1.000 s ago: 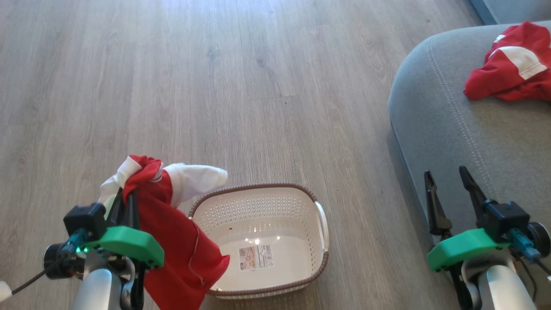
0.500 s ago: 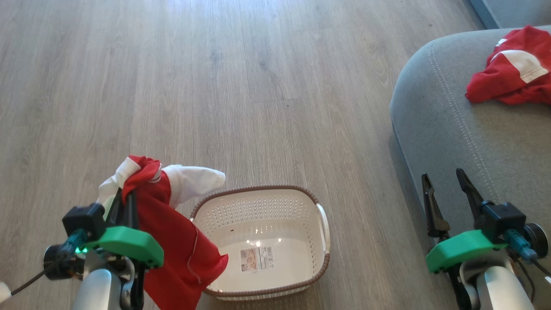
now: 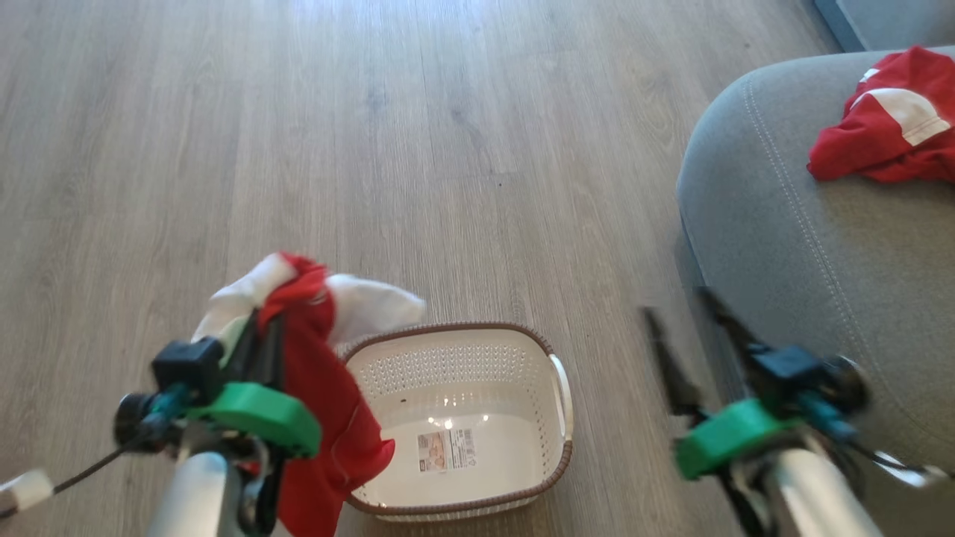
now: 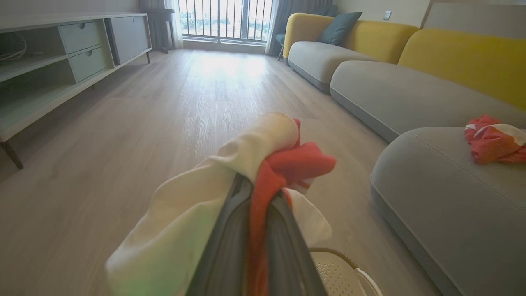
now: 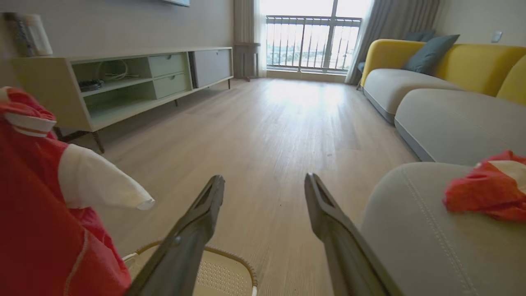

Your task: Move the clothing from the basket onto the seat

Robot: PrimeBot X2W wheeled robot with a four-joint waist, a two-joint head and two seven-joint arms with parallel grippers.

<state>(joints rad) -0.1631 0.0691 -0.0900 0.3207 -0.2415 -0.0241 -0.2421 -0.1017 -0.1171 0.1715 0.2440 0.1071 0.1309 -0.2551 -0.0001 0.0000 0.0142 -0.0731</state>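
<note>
Above floor point(image 3: 448, 149), left end effector point(image 3: 262, 339) clamps clothing point(image 3: 324, 395); right end effector point(image 3: 676, 304), parted, swung leftward.

The clothing point(image 3: 328, 388) is red and white, the basket point(image 3: 448, 358) cream and brown, the seat point(image 3: 783, 224) grey.

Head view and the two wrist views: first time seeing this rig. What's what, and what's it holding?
It is a two-armed wheeled robot. The head view looks down from its head camera; each wrist view looks along one gripper's fingers. The left gripper is shut on a red and white garment, by the left side of the basket, which stands on the wood floor. The right gripper is open, holding nothing. Another red garment lies on the grey seat.
</note>
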